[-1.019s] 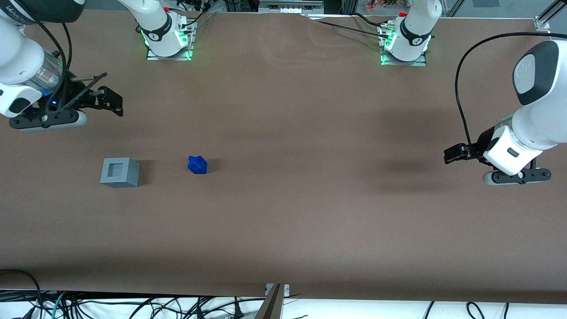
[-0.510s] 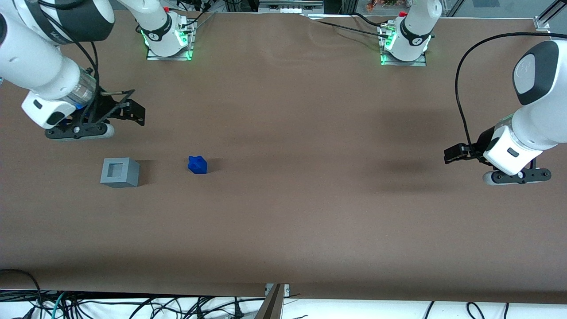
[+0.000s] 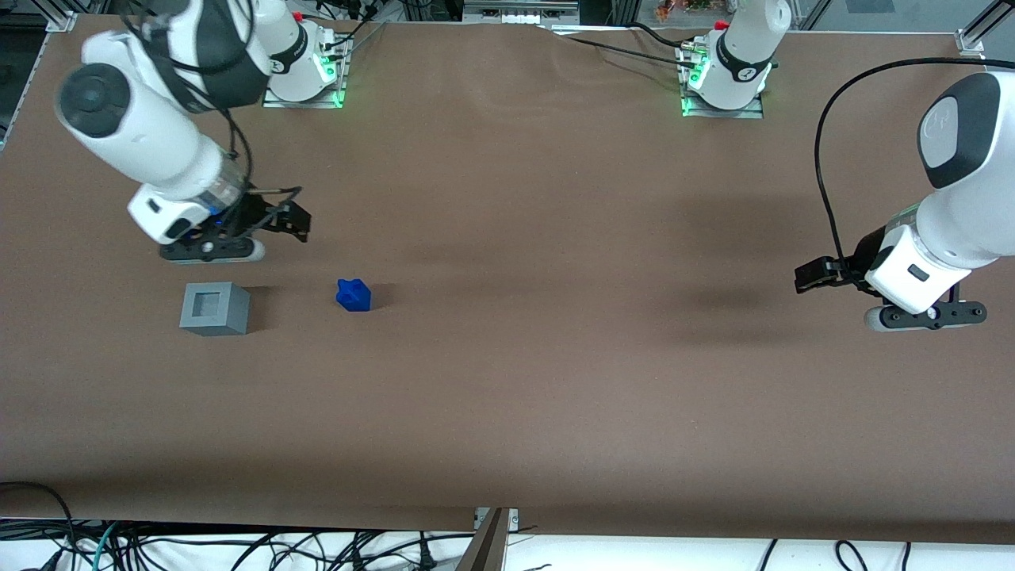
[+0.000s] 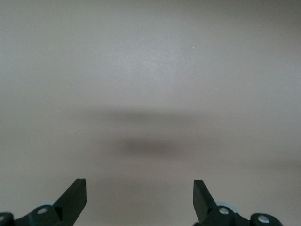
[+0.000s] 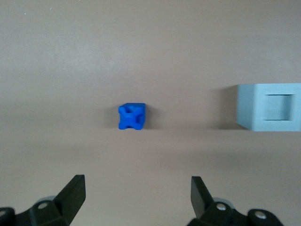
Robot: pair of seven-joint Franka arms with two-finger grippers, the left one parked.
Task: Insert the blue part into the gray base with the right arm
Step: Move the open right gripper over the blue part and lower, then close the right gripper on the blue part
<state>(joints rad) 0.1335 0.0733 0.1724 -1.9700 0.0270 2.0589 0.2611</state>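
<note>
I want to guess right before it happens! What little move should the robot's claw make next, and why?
Probably glide closer to the front camera and lower over the blue part. The claw hangs open and empty, farther from the front camera than the part, which lies bare on the table. The gray base beside it has nothing in its recess, so the part must be grabbed first.

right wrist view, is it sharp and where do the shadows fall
Right wrist view: blue part fairly crisp, gray base edges soft, a faint shadow beside each; open gripper dark. Front view: soft shadows of both on the table, toward the parked arm's end.
</note>
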